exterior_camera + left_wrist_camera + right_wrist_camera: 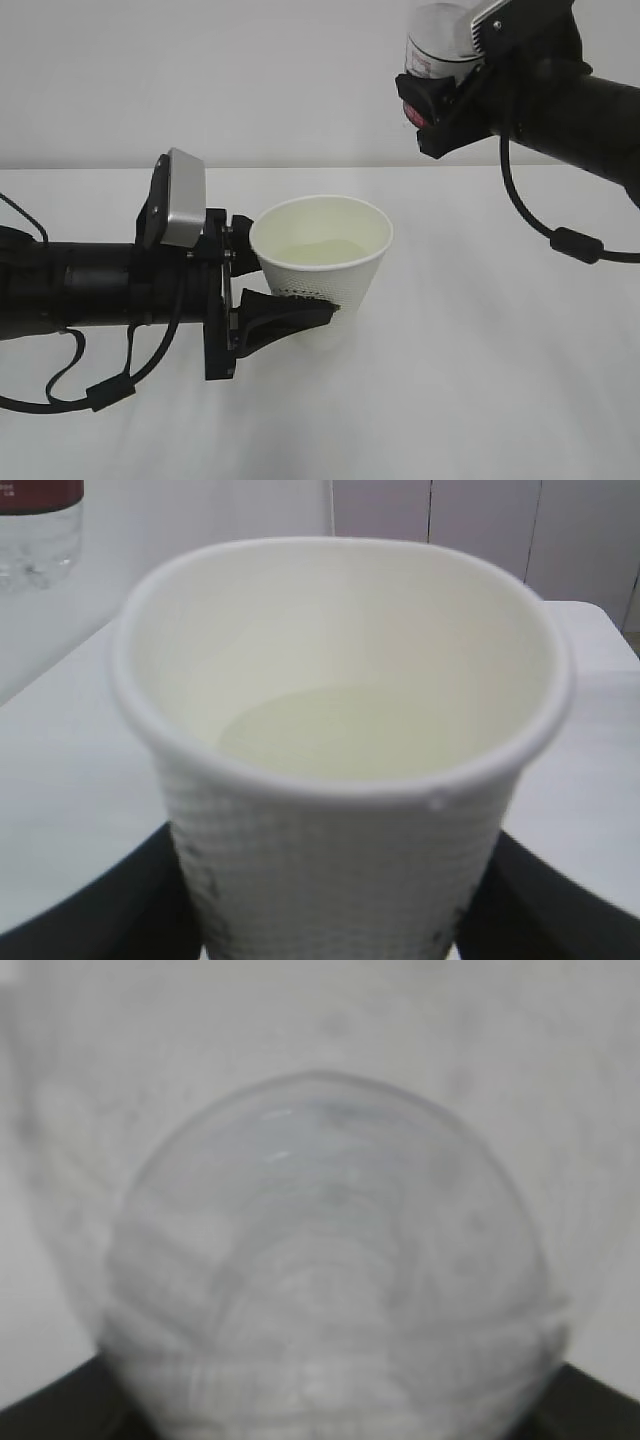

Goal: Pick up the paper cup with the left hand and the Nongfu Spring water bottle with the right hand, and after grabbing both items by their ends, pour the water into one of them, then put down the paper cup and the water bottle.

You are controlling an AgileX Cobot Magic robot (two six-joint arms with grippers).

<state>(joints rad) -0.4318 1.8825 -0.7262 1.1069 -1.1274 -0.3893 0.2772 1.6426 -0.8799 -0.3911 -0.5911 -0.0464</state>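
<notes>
Left black gripper (275, 290) clamped on small white tapered paper cup (322, 262), raised above white table (480, 350).
Holds pale clear water (350, 730); right black gripper (445, 95) clamped on clear plastic red-labelled bottle (440, 45), high at upper right, well apart.

Paper cup (340, 770): upright between the two black fingers (90, 910) of the left hand, filling most of the frame; dotted texture on its outer wall.
Grip: fingers pressed against the lower wall on both sides; rim pushed slightly out of round.
Water (350, 735): shallow pale pool at the cup bottom.
Water bottle (38, 530): beyond the cup, upper left; red label edge, clear body.
Table (60, 780): white surface below the claw.
</notes>
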